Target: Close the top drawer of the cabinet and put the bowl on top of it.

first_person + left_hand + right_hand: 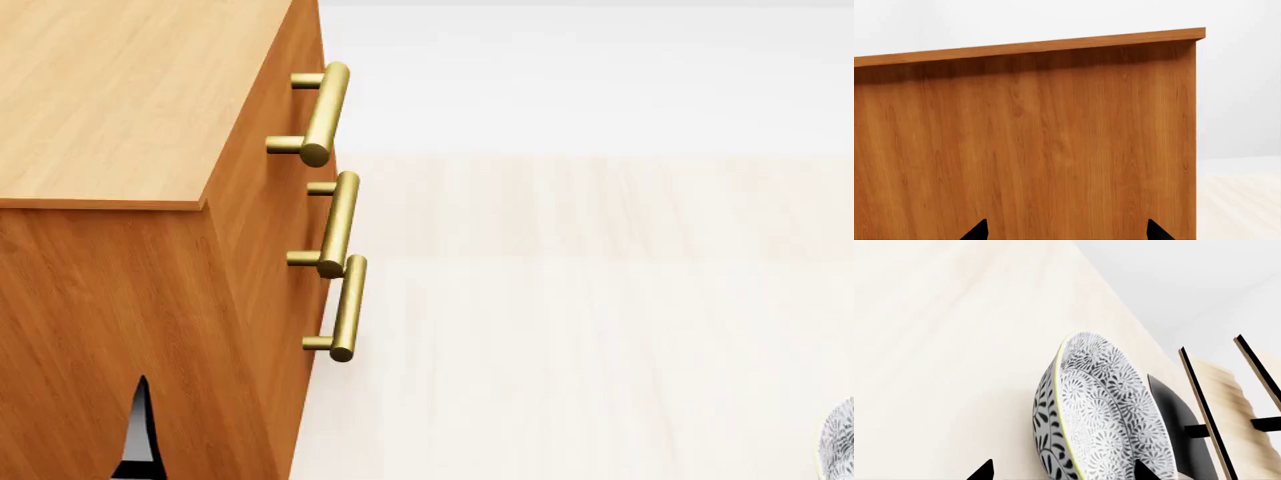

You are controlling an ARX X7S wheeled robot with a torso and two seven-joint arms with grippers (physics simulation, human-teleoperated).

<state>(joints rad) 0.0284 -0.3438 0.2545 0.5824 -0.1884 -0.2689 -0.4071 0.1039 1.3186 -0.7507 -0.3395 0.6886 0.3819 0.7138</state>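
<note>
The cabinet (134, 300) fills the left of the head view, orange-brown with a lighter flat top (120, 90). The top drawer (304, 60) has its front level with the two below, each with a brass bar handle. My left gripper (1067, 231) is open and faces the cabinet's plain side panel (1027, 150). One of its black fingertips (138, 435) shows low in the head view. The bowl (1101, 410), white with a dark grey floral pattern, lies on the pale surface. My right gripper (1064, 471) is open, with the bowl's rim between its fingers. Only a sliver of the bowl (843, 440) shows in the head view.
A pale wooden shelf (1221, 390) with dark edges and a black base (1174, 410) stands just behind the bowl. Pale wooden floor (574, 300) stretches between the cabinet's front and the bowl.
</note>
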